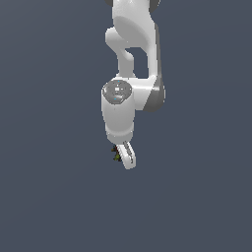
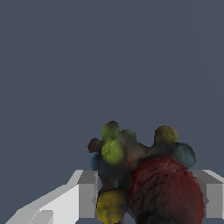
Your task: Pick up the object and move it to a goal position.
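In the exterior view, the glossy white Panda arm point(image 1: 129, 74) hangs down the middle of a plain slate-grey backdrop. Its white two-fingered gripper point(image 1: 123, 156) points to the view's left, and the object point(image 1: 116, 153), a tiny dark lump with yellow and red specks, sits between the two fingers.

In the wrist view, the lump point(image 2: 144, 179) fills the gap between the two white fingers point(image 2: 87, 194), a cluster of red, yellow-green, ochre and blue balls. Both fingers press against its sides, pinching it.
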`<state>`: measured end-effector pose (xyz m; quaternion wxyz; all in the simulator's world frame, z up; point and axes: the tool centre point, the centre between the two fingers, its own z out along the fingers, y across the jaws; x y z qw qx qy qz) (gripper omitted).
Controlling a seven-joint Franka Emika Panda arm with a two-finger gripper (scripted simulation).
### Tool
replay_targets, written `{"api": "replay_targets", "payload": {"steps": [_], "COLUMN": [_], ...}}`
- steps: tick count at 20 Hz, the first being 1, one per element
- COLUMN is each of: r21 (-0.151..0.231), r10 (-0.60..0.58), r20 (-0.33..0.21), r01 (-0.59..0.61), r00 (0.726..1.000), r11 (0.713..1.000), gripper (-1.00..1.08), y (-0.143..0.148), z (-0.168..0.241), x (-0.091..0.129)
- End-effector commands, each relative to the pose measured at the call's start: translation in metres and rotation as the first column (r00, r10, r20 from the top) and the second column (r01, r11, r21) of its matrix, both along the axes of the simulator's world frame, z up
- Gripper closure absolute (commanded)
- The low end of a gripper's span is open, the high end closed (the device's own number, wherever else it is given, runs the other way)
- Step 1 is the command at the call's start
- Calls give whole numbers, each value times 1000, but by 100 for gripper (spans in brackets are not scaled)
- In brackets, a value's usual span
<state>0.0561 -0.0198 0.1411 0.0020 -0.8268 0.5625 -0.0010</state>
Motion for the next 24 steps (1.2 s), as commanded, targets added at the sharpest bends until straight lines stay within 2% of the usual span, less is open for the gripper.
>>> {"api": "replay_targets", "payload": {"steps": [1, 16, 24], "r21": [0, -2, -2], "r10": [-1, -1, 1], "r20": [1, -2, -4], "r01": [1, 1, -1], "r00": [1000, 1000, 1000], "r11": [1000, 1000, 1000], "gripper": [108, 108, 108], "y": [-13, -84, -108], "z": [29, 188, 242], "x": [0, 0, 3]}}
